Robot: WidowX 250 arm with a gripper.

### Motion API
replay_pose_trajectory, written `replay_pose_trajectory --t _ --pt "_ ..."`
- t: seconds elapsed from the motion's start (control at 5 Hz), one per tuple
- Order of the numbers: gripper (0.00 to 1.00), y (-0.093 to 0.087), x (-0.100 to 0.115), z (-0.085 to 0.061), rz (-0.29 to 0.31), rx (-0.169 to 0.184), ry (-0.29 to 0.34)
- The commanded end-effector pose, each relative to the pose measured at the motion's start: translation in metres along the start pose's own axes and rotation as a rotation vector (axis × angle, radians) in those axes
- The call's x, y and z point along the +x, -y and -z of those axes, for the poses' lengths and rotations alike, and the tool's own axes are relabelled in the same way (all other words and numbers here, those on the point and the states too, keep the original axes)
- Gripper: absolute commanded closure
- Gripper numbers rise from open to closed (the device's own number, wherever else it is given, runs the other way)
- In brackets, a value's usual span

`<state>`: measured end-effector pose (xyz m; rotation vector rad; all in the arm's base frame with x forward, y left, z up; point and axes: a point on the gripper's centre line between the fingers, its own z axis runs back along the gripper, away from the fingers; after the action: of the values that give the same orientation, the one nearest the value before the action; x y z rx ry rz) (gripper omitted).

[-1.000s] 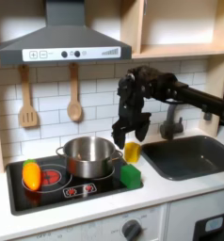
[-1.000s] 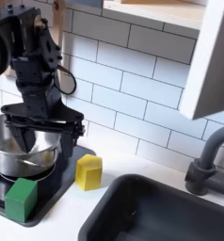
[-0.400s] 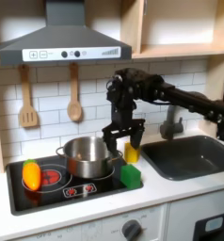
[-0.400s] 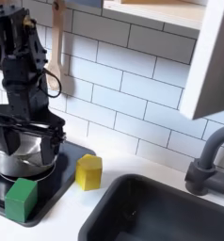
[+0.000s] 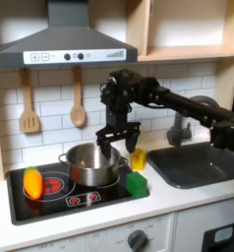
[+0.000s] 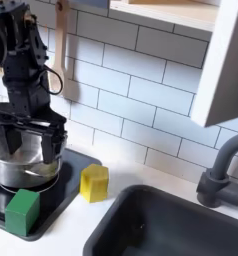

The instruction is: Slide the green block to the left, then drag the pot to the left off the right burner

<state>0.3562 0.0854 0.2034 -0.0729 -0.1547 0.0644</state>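
The hand [image 5: 117, 141] hangs from the black arm [image 5: 178, 100] with its 2 fingers spread wide and pointing down over the pot [image 5: 91, 163], gripping nothing; in the second exterior view the hand [image 6: 28, 143] stands the same way, fingers parted above the pot [image 6: 19, 166], their tips near its rim, though whether they touch the steel cannot be told. The pot – shiny, round, with a small side handle showing toward the first exterior view's left – sits on the black stovetop [image 5: 50, 202] at its right half as the first exterior view shows it. The green block [image 5: 137, 183] rests at the front right corner of the stovetop in the first exterior view, just beside the pot and low in front of it; in the second exterior view the green block [image 6: 22, 211] sits on the dark surface at the lower left, well clear of the fingers. A small yellow piece [image 5: 138, 158] stands on the white bench [image 5: 178, 202] just right of the stovetop – in the second exterior view the yellow piece [image 6: 93, 182] lies between the stovetop and the dark sink [image 6: 171, 225]. An orange-and-yellow toy [image 5: 32, 182] lies on the red left burner in the first exterior view, and 2 wooden utensils [image 5: 78, 106] hang on the tiled wall
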Motion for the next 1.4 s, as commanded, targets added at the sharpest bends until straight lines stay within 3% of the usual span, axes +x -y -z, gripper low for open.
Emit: replay_pose_trajectory --t 0.0,0.6,1.2 --pt "0.0 -0.019 0.019 0.008 0.009 0.032 -0.003" --pt "0.0 -0.033 0.021 0.032 0.027 0.044 -0.055" --pt "0.0 -0.061 0.028 0.048 -0.021 0.044 -0.092"
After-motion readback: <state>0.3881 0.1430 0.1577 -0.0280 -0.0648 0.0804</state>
